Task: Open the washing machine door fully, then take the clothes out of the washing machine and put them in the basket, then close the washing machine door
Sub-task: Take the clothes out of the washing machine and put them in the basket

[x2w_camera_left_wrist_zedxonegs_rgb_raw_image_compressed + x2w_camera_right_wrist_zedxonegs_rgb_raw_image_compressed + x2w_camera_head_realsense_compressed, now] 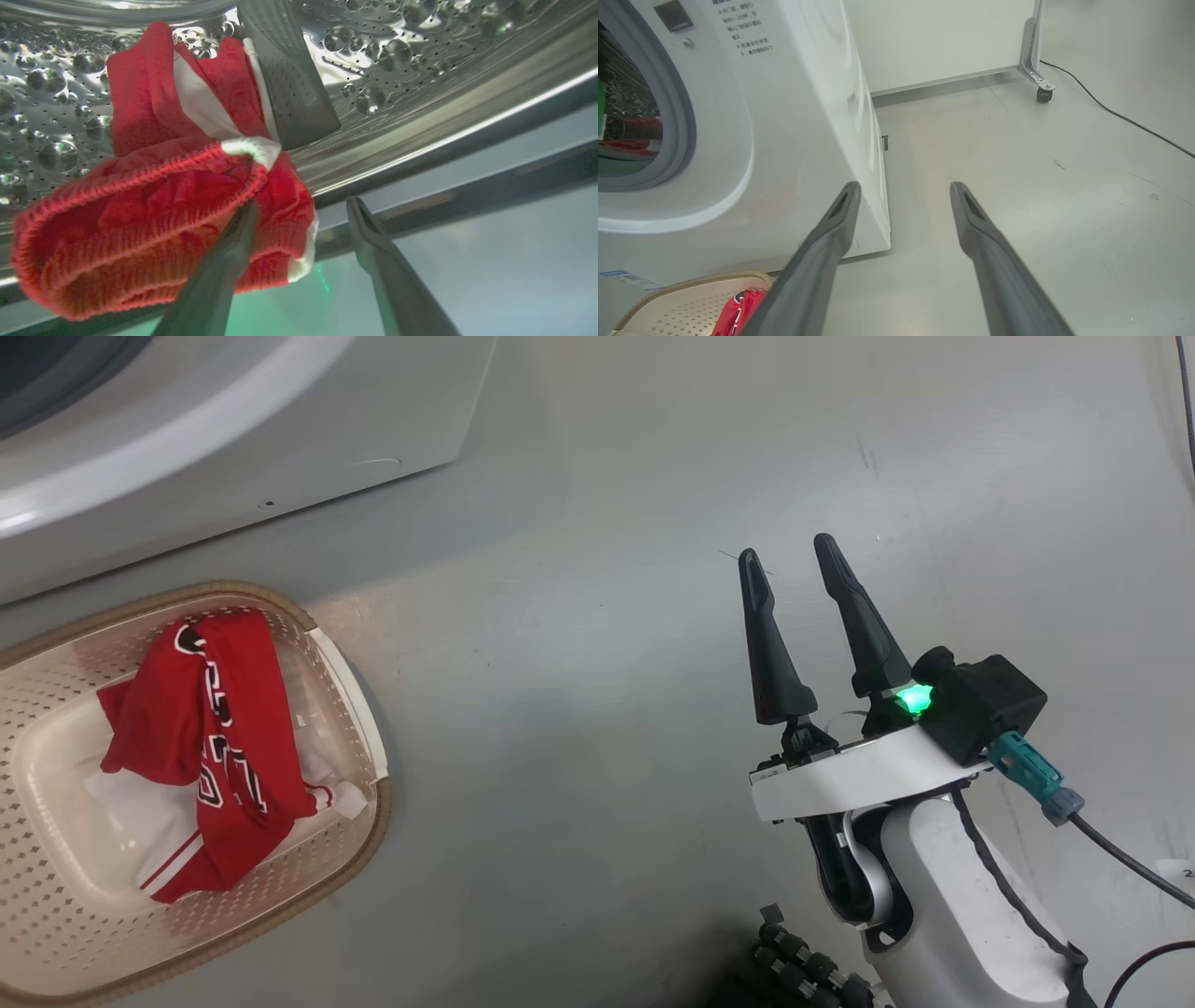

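Dark fingers of the left gripper rise from the bottom edge of the left wrist view, spread apart with nothing clamped. The finger at frame left crosses in front of a red garment; whether it touches the cloth I cannot tell. That garment lies bunched in the steel drum, its ribbed hem filling the lower left of the frame. Its long axis climbs from there to the upper centre, where a red-and-white strip ends beside a dark grey rib. Only the bunch's right edge, trimmed white, reaches between the fingers. The finger at frame right stands clear of it, with the drum lip and open space to the right.

In the head view the right gripper sits right of centre, fingers apart and empty, pointing up the frame over bare floor. Well apart at the lower left, the basket holds a second red garment, draped lengthwise from the basket's upper rim down to its lower side. The washing machine fills the upper left, its corner near the basket's rim.
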### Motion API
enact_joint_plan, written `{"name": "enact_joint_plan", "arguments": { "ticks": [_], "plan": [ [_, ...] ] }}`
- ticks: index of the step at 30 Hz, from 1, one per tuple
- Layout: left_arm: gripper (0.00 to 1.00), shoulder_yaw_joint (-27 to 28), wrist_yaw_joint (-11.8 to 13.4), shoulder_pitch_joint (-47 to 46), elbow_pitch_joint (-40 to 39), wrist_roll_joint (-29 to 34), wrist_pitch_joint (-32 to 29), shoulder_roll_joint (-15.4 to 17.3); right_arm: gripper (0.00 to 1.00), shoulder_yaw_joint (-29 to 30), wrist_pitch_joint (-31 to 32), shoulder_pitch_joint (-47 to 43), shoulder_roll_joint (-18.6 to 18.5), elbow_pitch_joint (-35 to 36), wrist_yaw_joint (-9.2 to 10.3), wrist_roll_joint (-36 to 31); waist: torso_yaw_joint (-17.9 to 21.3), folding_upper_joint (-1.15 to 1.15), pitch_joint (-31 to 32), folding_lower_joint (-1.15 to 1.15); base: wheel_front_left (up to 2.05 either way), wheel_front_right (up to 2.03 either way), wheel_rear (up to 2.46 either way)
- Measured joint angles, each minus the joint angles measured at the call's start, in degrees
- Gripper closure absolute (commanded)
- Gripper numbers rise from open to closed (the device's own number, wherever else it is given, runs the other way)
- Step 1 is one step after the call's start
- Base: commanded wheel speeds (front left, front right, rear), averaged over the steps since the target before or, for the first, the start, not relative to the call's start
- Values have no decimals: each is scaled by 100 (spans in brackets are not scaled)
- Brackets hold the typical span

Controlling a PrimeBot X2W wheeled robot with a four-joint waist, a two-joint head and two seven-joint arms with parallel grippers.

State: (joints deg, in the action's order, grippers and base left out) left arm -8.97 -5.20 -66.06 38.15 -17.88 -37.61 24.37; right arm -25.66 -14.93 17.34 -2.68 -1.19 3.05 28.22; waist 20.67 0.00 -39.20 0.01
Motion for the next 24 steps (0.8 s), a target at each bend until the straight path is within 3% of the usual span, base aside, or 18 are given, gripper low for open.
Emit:
{"name": "enact_joint_plan", "arguments": {
  "ticks": [7, 8, 10, 11, 12, 13, 24],
  "plan": [
    [0, 43, 197, -84, 193, 159, -98, 183, 0, -59, 0, 26, 1, 0, 8, 48, 52, 0, -65, 0, 0, 0, 0],
    [7, 57, 197, -91, 214, 159, -99, 188, 0, -65, 0, 32, 2, 0, 8, 51, 57, 0, -73, 0, 0, 0, 0],
    [50, 79, 247, -101, 240, 159, -99, 188, 0, -71, 0, 48, 2, 0, 12, 52, 64, 0, -89, 0, 0, 0, 0],
    [62, 87, 247, -110, 246, 158, -99, 188, 0, -76, 0, 60, 2, 0, 13, 53, 67, 0, -95, 0, 0, 0, 0],
    [85, 88, 248, -124, 264, 158, -100, 188, 0, -80, 0, 81, 2, 0, 13, 53, 70, 0, -101, 0, 0, 0, 0],
    [100, 88, 258, -139, 279, 158, -112, 189, 0, -80, 0, 103, 1, 0, 13, 54, 72, 0, -107, 0, 0, 0, 0],
    [100, 42, 253, -175, 398, 156, 234, 127, 0, -25, 0, 160, 1, -20, 20, 42, -19, 0, -69, -1, 0, 0, 0]
  ]
}}
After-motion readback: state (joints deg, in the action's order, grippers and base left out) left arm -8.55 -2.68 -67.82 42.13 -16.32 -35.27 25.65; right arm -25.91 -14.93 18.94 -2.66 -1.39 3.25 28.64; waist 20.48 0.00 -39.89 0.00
